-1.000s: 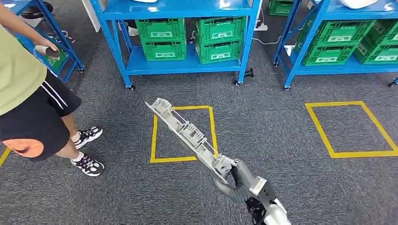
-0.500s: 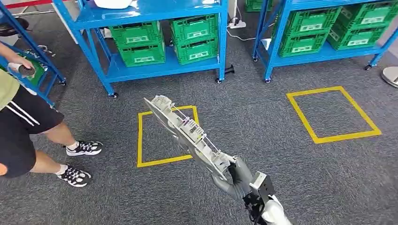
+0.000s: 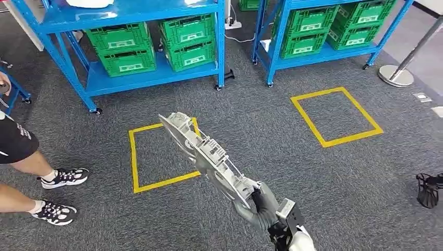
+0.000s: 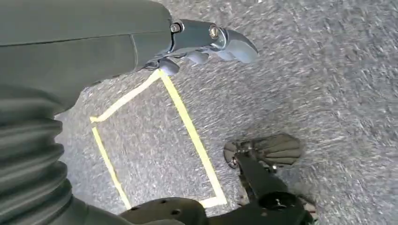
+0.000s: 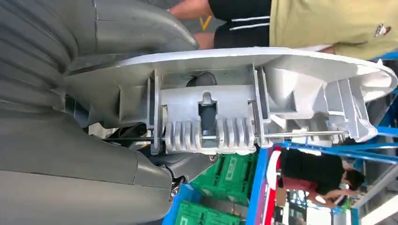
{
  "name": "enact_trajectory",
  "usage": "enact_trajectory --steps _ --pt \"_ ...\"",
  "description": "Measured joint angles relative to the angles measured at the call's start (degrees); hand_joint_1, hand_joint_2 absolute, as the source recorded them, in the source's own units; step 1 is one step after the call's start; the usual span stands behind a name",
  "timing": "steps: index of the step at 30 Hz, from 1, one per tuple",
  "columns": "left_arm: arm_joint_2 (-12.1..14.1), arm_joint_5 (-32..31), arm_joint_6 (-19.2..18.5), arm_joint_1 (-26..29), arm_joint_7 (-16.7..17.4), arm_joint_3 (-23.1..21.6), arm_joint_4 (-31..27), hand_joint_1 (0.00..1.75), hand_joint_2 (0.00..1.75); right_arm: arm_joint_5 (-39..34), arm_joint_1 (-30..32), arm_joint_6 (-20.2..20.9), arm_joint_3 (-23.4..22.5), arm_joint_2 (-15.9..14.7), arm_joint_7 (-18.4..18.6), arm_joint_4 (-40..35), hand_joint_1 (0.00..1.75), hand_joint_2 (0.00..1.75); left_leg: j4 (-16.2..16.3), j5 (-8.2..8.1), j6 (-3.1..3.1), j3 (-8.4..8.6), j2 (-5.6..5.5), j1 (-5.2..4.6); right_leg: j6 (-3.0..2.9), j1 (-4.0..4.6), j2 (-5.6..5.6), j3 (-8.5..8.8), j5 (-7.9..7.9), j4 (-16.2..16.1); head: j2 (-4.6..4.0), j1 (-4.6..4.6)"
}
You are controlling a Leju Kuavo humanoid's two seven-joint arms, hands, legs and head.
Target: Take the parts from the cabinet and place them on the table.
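My right hand [image 3: 263,207] grips one end of a long light-grey moulded part [image 3: 208,152]. The part juts forward and to the left, above the grey carpet, and its far end hangs over a yellow tape square [image 3: 133,158]. In the right wrist view the part [image 5: 234,108] lies across the picture, ribbed side showing, with the grey thumb and palm [image 5: 98,89] wrapped around its near end. My left hand [image 4: 206,40] hangs over the carpet holding nothing, its fingers apart.
Blue wheeled racks [image 3: 89,83] with green crates [image 3: 151,44] stand ahead, and a second rack [image 3: 324,31] to the right. Another yellow square [image 3: 334,115] marks the floor. A person's legs [image 3: 23,162] are at the left. A stanchion base [image 3: 395,76] is at the far right.
The camera has turned to the right, so racks, squares and the person have slid left in the picture. The part stays gripped in my right hand at the same angle.
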Motion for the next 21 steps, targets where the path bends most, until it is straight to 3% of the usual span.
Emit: enact_trajectory --steps 2,3,4,5,6,7,8,11,12,13,14,15,17,18,19,21 --pt "0.0 0.0 0.0 0.1 0.1 0.0 0.0 0.00 1.75 0.0 0.5 0.0 0.0 0.0 0.0 -0.1 1.75 1.75 0.0 0.03 0.22 -0.19 1.64 -0.30 0.15 0.00 -0.45 -3.28 -2.87 7.4 0.00 0.02" --pt "0.0 0.0 0.0 0.1 0.1 0.0 0.0 0.00 1.75 0.0 0.7 -0.1 0.0 0.0 0.0 -0.1 1.75 1.75 0.1 0.06 0.27 -0.27 2.37 -0.38 0.15 0.00 -0.53 -3.21 -2.31 7.7 0.00 0.04" --pt "0.0 0.0 0.0 0.1 0.1 -0.1 0.0 0.00 1.75 0.0 0.8 -0.1 0.0 -0.1 0.0 -0.1 1.75 1.75 0.2 0.07 0.27 -0.31 2.99 -0.43 0.07 0.01 -0.67 -1.95 -0.85 5.6 0.00 0.09" --pt "0.0 0.0 0.0 0.0 0.1 -0.1 0.0 0.00 1.75 0.0 0.9 -0.1 0.0 -0.1 0.0 -0.1 1.75 1.75 0.3 0.06 0.26 -0.34 3.69 -0.48 -0.09 0.06 -1.13 0.74 1.42 1.1 0.00 0.11" --pt "0.0 0.0 0.0 0.0 0.1 -0.2 0.0 0.00 1.75 0.0 0.9 -0.1 0.0 -0.1 0.0 -0.2 1.75 1.75 0.5 0.00 0.17 -0.35 4.32 -0.50 -0.34 0.19 -2.32 4.41 3.68 -4.9 0.00 0.13" --pt "0.0 0.0 0.0 -0.1 0.1 -0.2 0.0 0.00 1.75 0.0 0.9 -0.1 0.0 -0.1 0.0 -0.4 1.75 1.75 0.8 -0.10 -0.02 -0.36 4.90 -0.59 -0.94 0.52 -4.99 6.50 3.70 -9.2 0.00 0.17" --pt "0.0 0.0 0.0 -0.1 0.1 -0.3 0.0 0.00 1.75 0.0 0.9 -0.1 0.0 -0.1 0.0 -0.5 1.75 1.75 1.0 -0.27 -0.43 -0.42 5.25 -1.07 -1.08 0.62 -5.55 6.49 4.00 -9.3 0.00 0.11" --pt "0.0 0.0 0.0 -0.3 0.1 -0.3 0.0 0.00 1.75 0.0 1.0 -0.1 0.0 -0.1 -0.1 -0.9 1.75 1.75 0.6 0.23 -1.40 -0.13 6.55 -0.76 -1.96 0.87 -3.70 5.88 4.54 -9.2 0.00 0.13" --pt "0.0 0.0 0.0 -0.4 0.1 -0.3 0.0 0.00 1.75 0.0 1.1 -0.1 0.0 -0.1 -0.1 -1.0 1.75 1.75 0.7 0.19 -1.81 -0.18 6.60 -0.79 -2.45 0.49 -3.01 6.00 5.24 -9.7 0.00 0.15" --pt "0.1 0.0 0.0 -0.5 0.1 -0.3 0.0 0.00 1.75 0.0 1.2 -0.1 0.0 -0.1 -0.1 -1.1 1.75 1.75 1.5 -0.76 -2.43 -0.56 3.53 -0.52 -2.69 0.14 -2.69 5.86 5.59 -10.0 0.00 0.04" --pt "0.0 0.0 0.0 -0.5 0.1 -0.3 0.0 0.00 1.75 0.2 1.1 -0.2 0.0 -0.1 0.0 -1.2 1.75 1.75 4.0 -3.01 -2.67 -1.42 1.37 -0.41 -2.95 0.00 -2.16 5.60 5.87 -10.0 0.00 -0.15" --pt "0.0 0.0 0.0 -0.4 0.1 -0.4 0.0 0.00 1.75 0.4 1.1 -0.2 0.0 -0.1 0.1 -1.2 1.75 1.75 7.8 -5.45 -2.88 -2.83 0.36 -0.22 -3.07 -0.04 -1.57 5.30 6.06 -10.0 0.00 -0.26" --pt "0.1 0.3 0.0 -0.3 0.1 -0.3 0.0 0.00 1.75 0.8 1.1 -0.1 0.0 -0.1 0.4 -1.4 1.75 1.75 16.2 -9.26 -3.16 -6.13 -0.05 -0.06 -2.96 -0.04 -0.05 4.70 6.45 -9.9 0.00 -0.35" --pt "0.1 0.3 0.0 -0.4 -0.1 -0.3 0.0 0.00 1.75 0.9 1.2 -0.1 -0.1 -0.1 0.6 -1.7 1.75 1.75 17.2 -9.14 -3.24 -6.41 -0.06 0.01 -2.79 -0.10 0.66 4.52 6.62 -9.9 0.00 -0.37" --pt "0.1 0.3 0.0 -0.5 -0.3 -0.3 0.0 0.00 1.75 1.0 1.4 0.0 -0.1 -0.1 0.7 -2.0 1.75 1.75 15.6 -7.71 -3.29 -5.35 -0.10 0.11 -2.57 -0.22 1.38 4.37 6.77 -9.8 0.00 -0.35" --pt "0.1 0.3 -0.2 -0.8 -0.4 -0.4 0.0 0.00 1.75 1.1 1.7 0.2 -0.1 0.0 0.9 -2.4 1.75 1.75 6.8 -3.21 -3.33 -0.51 -0.86 0.38 -2.15 -0.58 2.71 4.25 6.99 -9.6 0.00 -0.37"
